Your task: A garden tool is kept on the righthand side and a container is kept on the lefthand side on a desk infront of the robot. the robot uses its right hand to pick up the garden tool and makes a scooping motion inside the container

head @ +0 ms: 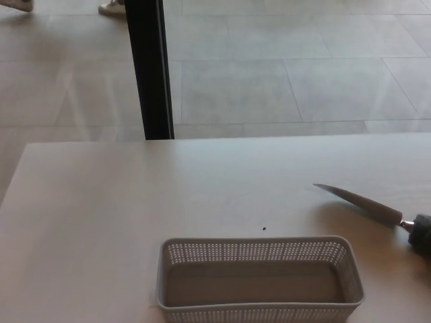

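A grey perforated plastic basket (259, 250) stands at the front middle of the pale desk (135, 202), with nothing inside it. To its right lies the garden tool (367, 204), a narrow silver trowel blade pointing up-left. Its dark handle (421, 233) runs out of the picture's right edge. Neither of my hands shows in the head view.
A black vertical post (149, 67) rises behind the desk's far edge on the left. Beyond it is a tiled floor, where a person's white shoes (111, 7) show at the top left. A tiny dark speck (264, 228) lies on the desk just behind the basket.
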